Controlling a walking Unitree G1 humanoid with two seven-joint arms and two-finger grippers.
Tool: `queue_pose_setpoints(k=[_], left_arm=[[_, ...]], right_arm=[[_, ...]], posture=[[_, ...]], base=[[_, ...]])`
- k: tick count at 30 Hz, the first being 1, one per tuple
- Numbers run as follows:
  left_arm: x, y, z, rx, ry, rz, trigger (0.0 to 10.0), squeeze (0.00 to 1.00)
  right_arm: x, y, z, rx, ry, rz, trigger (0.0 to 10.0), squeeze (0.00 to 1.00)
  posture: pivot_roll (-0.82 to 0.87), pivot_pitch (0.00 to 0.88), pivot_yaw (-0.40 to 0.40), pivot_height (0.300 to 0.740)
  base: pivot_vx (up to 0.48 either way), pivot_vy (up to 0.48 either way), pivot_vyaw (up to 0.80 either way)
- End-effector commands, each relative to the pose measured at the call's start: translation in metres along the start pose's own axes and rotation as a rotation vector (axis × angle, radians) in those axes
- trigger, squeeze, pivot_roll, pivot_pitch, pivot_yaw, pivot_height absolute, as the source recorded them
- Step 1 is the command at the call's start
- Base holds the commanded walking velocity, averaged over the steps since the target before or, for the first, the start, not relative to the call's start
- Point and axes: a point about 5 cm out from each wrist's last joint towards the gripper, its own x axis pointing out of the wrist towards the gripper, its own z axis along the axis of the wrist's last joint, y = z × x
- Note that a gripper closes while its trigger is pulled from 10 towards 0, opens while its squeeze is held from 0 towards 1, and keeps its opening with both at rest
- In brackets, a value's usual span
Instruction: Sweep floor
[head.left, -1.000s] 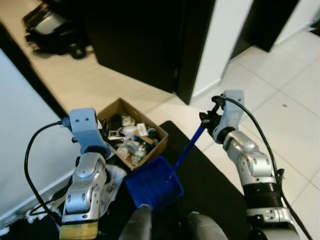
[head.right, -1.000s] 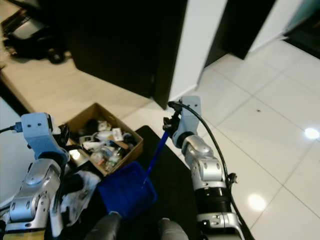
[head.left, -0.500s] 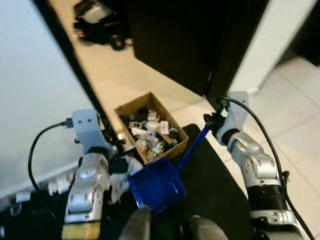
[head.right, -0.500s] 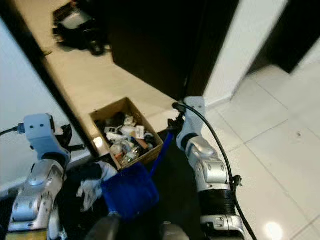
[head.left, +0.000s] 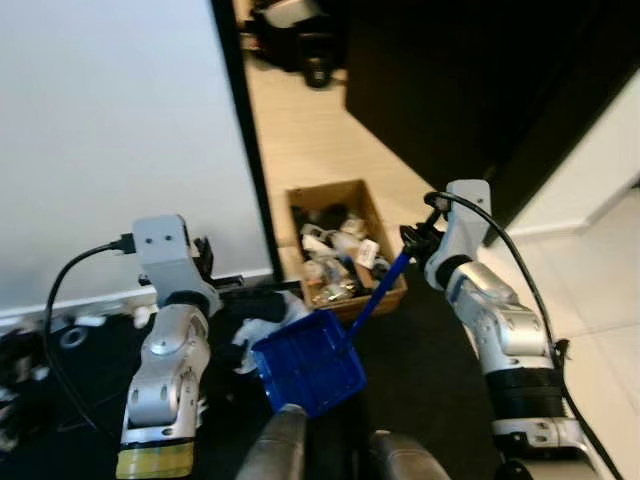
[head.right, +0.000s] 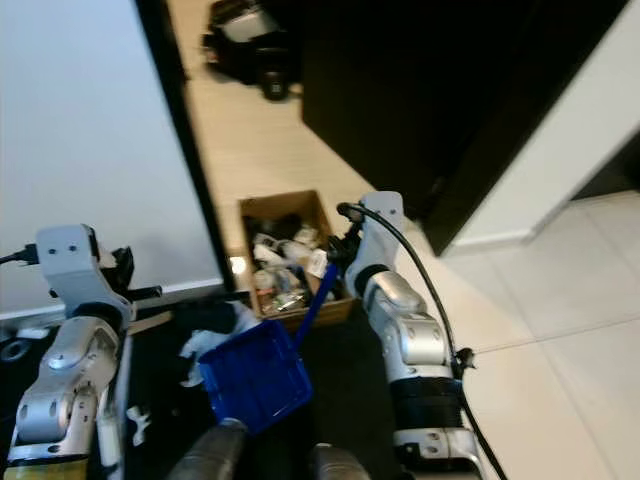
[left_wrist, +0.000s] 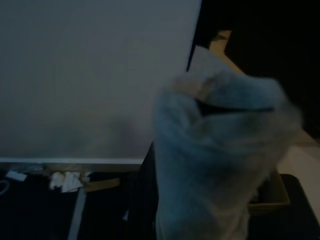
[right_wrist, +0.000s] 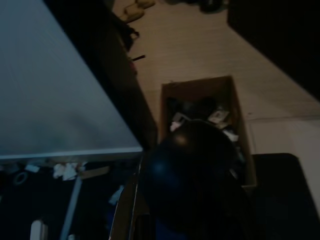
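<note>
right end effector: we see it (head.left: 418, 238) raised in front of the chest, clamped on the top of the blue handle (head.left: 378, 290)
dustpan: blue pan (head.left: 308, 361) hangs at the low end of that handle, just in front of the robot's legs, over the dark mat (head.left: 430, 350); mouth tilted up, which we judge keeps anything collected from sliding out
pan vs end effector: pan sits below and to the robot's left of the right end effector, joined only by the slanted handle
left end effector: we place it (head.left: 200, 262) held up at the left, near the white wall panel (head.left: 110, 130); something pale and blurred (left_wrist: 220, 150) fills its wrist view close up; we cannot tell if the fingers are apart or together, or what the pale thing is
box: cardboard box (head.left: 340, 250) full of small litter, on the floor just beyond the far edge of the mat, just past the pan and under the right end effector
litter: white crumpled bits (head.left: 262, 330) on the dark floor beside the pan's left side, near the wall's foot
why held so: we judge the long handle lets the robot carry the pan low without bending
stage: we judge sweeping is underway, loose scraps still on the floor
</note>
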Motion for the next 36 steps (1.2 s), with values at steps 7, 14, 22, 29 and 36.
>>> queue_pose_setpoints(k=[7, 14, 22, 29, 36], left_arm=[[0.000, 0.000, 0.000, 0.033, 0.000, 0.006, 10.0, 0.00], [0.000, -0.001, -0.001, 0.032, 0.001, 0.001, 10.0, 0.00], [0.003, -0.003, -0.003, 0.034, 0.012, -0.012, 10.0, 0.00], [0.006, -0.004, -0.002, 0.004, 0.020, -0.020, 10.0, 0.00], [0.007, -0.007, -0.005, -0.007, 0.039, -0.025, 10.0, 0.00]], right_arm=[[0.000, 0.004, 0.002, 0.031, -0.014, 0.033, 10.0, 0.00], [-0.001, -0.007, 0.008, 0.001, -0.033, -0.024, 10.0, 0.00], [-0.002, -0.015, 0.007, 0.023, -0.033, -0.071, 10.0, 0.00], [-0.001, -0.017, 0.006, 0.043, -0.030, -0.081, 10.0, 0.00], [-0.001, -0.018, 0.004, 0.053, -0.018, -0.083, 10.0, 0.00]], posture=[[0.06, 0.112, -0.025, 0.740], [0.06, 0.111, -0.024, 0.740], [0.05, 0.112, -0.021, 0.740], [0.05, 0.109, -0.018, 0.740], [0.05, 0.109, -0.022, 0.740]], base=[[0.000, 0.000, 0.76], [0.000, 0.000, 0.55], [0.000, 0.000, 0.00], [0.000, 0.000, 0.00], [0.000, 0.000, -0.22]])
